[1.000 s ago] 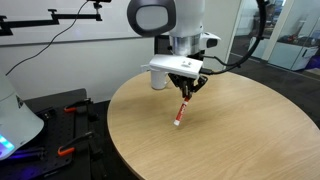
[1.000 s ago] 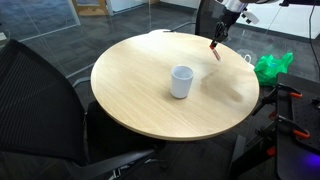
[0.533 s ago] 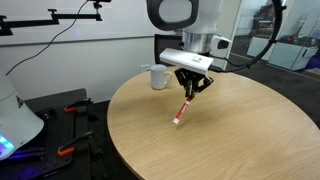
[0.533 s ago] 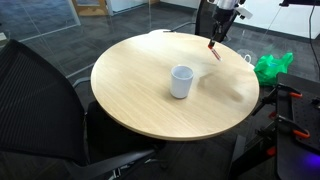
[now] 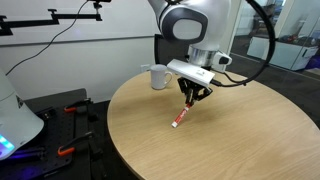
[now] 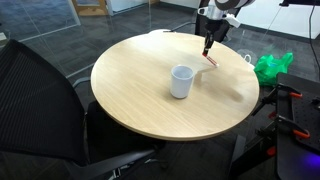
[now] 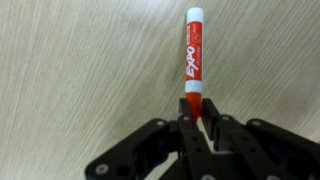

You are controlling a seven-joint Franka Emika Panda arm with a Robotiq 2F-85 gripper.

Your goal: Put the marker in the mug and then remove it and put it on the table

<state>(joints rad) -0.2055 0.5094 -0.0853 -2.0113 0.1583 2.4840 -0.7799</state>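
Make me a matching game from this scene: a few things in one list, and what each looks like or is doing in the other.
Things:
1. marker
2. mug
3. gripper
4. table

Descriptions:
A. round, tan wood
B. white, standing upright by itself
C. red with a white end, held by its red end
D. shut on the marker

Pairs: 1-C, 2-B, 3-D, 4-A

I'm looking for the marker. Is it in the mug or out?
Out. The gripper jaws pinch one end of the marker, which slants down over the table, away from the mug.
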